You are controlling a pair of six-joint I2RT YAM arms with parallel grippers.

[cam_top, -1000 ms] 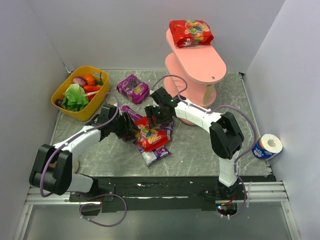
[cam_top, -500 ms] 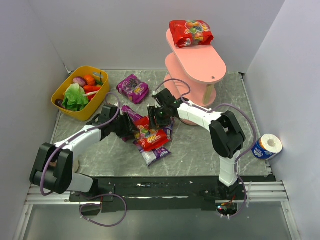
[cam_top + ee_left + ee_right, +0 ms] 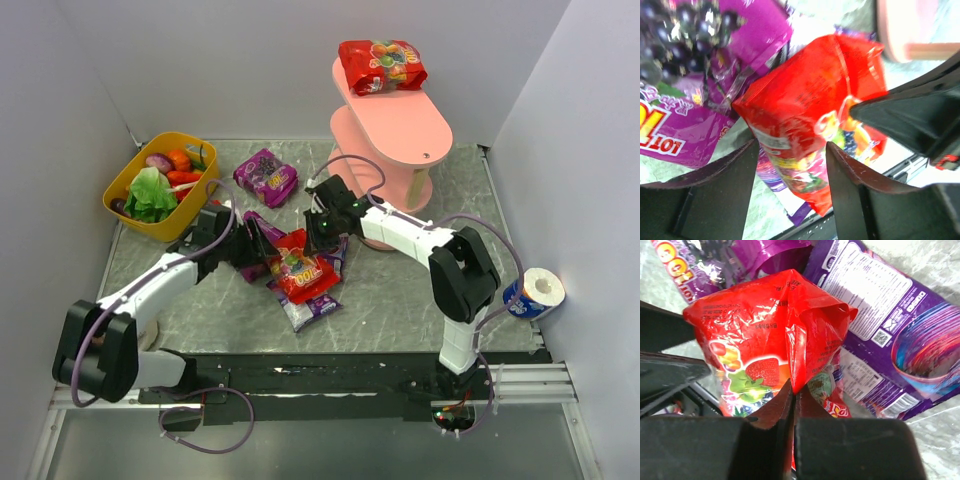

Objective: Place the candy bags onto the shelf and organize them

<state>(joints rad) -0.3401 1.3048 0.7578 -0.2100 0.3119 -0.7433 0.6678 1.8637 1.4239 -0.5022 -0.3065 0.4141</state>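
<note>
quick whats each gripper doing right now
left gripper: astride the red candy bag, clamped or not cannot be told
right gripper: closed, pinching the same bag's fold

Between my left fingers (image 3: 725, 185) the red bag (image 3: 805, 100) is smeared with blur, its print unreadable, and I cannot tell whether they press it. Beside them the purple bag (image 3: 685, 115) runs off the frame's edge. My right fingers (image 3: 740, 450) cover the red bag's lower end, where its fold disappears
</note>
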